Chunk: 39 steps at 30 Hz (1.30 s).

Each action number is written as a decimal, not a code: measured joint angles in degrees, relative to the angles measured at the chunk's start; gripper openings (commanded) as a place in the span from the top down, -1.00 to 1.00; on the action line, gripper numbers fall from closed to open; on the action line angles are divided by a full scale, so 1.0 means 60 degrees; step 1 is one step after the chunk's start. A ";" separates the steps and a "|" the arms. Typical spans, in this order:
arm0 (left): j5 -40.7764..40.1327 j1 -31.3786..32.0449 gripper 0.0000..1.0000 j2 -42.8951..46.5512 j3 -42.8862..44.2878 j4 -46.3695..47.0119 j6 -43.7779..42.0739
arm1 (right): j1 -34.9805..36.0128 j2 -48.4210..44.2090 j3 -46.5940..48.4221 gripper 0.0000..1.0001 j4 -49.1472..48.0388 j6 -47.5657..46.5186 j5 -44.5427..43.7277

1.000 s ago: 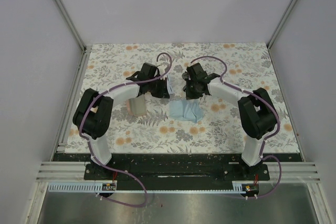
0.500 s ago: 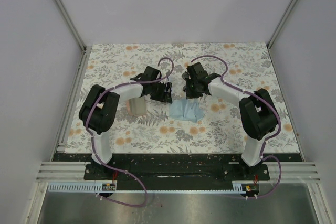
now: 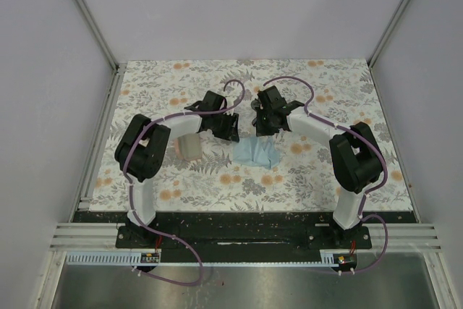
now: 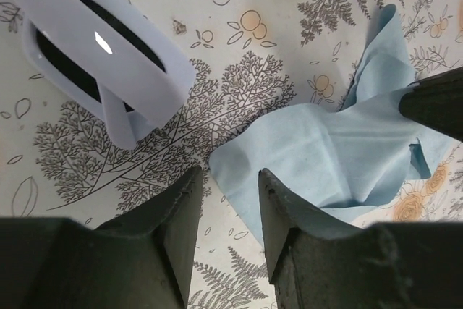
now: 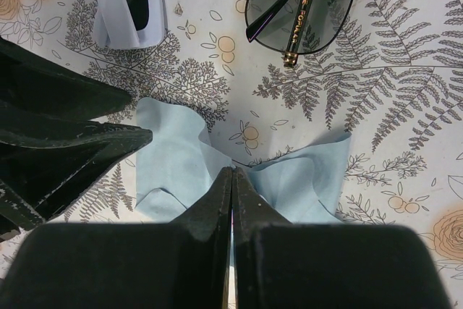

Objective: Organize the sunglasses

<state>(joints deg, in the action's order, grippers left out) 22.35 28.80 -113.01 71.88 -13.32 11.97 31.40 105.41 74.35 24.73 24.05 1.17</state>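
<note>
The top view looks down from behind on the whole table (image 3: 325,81). Both wrist views face down, close, sharing the cloth (image 4: 325,150) and seemingly the sunglasses (image 5: 304,5).

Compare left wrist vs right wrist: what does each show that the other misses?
Left wrist only: more of the white sunglasses. Right wrist only: more of the dark sunglasses, with a gold arm, and the right gripper pinching the blue cloth. Both: the cloth, the floral table cover, the left gripper beside the cloth.
</note>
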 measured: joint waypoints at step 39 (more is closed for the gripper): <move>0.0069 0.0109 1.00 0.1297 -0.0157 -0.0528 0.0197 | -0.0189 -0.0004 0.0058 1.00 0.0022 0.0047 0.0452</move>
<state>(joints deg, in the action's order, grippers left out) 22.76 29.45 -105.23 70.94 -16.49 13.15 30.26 105.38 74.70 24.86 24.34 3.88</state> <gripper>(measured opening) 0.013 0.015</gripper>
